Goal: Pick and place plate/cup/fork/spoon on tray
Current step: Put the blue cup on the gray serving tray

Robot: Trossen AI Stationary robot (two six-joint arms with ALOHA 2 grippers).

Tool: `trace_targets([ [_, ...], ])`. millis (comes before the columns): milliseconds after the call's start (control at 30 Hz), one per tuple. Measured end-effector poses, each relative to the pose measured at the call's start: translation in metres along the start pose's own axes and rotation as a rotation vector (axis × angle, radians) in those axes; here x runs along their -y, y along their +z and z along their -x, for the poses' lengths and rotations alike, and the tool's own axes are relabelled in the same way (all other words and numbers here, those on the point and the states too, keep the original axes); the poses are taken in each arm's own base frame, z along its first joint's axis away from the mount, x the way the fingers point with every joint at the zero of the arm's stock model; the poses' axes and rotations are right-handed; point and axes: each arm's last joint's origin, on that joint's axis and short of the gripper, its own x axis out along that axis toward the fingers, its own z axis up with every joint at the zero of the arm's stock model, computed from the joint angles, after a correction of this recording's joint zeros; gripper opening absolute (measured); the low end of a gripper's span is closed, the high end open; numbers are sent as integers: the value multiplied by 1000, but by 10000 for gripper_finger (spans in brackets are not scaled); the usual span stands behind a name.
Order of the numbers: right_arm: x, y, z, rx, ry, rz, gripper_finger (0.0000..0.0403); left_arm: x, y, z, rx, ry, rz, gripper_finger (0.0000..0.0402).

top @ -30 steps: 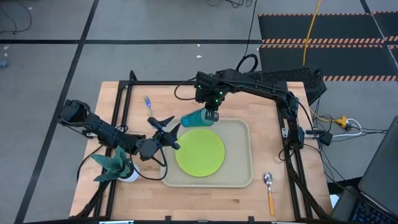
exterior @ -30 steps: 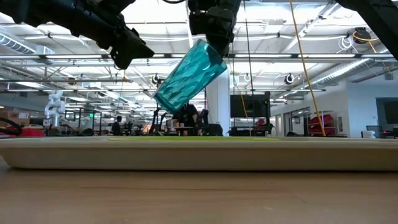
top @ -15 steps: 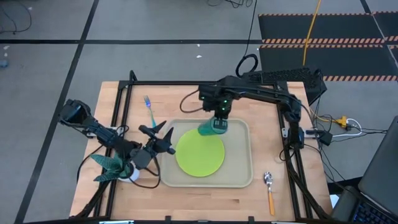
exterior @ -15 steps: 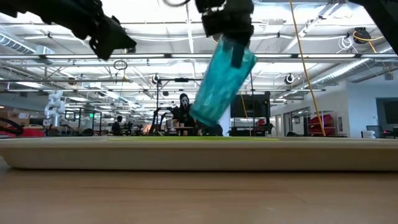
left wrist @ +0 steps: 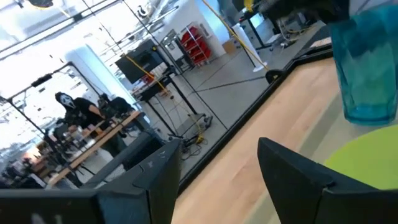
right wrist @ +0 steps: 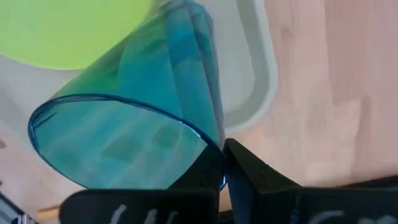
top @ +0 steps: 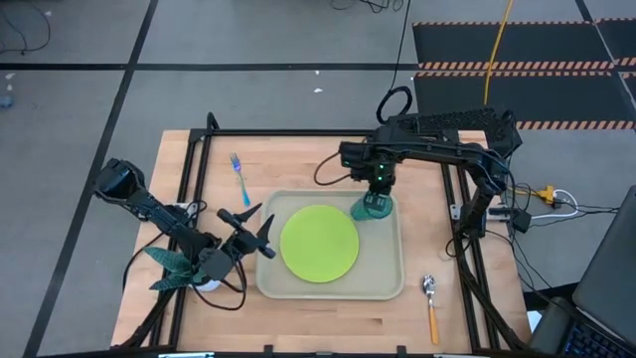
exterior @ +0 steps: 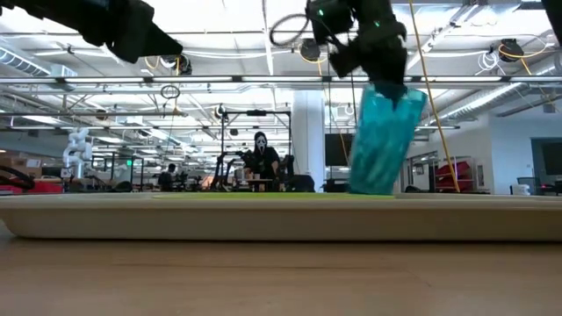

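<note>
a: where is the cup [top: 376, 206], and what holds it?
b: the right hand [top: 378, 185] is pinched on the cup's rim, at the tray's [top: 388, 283] far right corner, just beside the plate [top: 319, 242]. in the low view the cup [exterior: 384, 140] hangs nearly upright with a slight tilt, its base at about the level of the tray's rim [exterior: 263, 219]; whether it touches the tray floor is hard to tell from there. in the right wrist view the dark fingers [right wrist: 249, 171] close on the rim of the cup [right wrist: 130, 137].

a: and the left hand [top: 250, 231]?
b: its fingers are spread wide and hold nothing. it sits over the counter [top: 328, 318] at the tray's left edge, near a teal plant in a white pot [top: 184, 267]. its wrist view shows both fingers [left wrist: 292, 171] apart, with the cup [left wrist: 367, 68] and plate [left wrist: 367, 158] beyond them.

a: the remaining items?
b: the plate lies flat inside the tray, left of centre. the fork [top: 238, 174] lies on the counter beyond the tray's far left corner. the spoon [top: 430, 306] lies on the counter beside the tray's near right corner, bowl toward the far side.
</note>
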Motion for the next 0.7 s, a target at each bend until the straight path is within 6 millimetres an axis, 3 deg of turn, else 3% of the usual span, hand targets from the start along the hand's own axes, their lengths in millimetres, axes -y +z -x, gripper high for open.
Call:
trace_targets([
  [167,10,-13,-13,-26,5,-39,0,1,-1,5,9,-17,56,214],
  [400,13,-11,-17,24,13,-34,7,2,-4,7,13,-25,78,214],
  [700,11,-1,-17,122,20,-10,96,2,-4,7,12,-25,86,214],
])
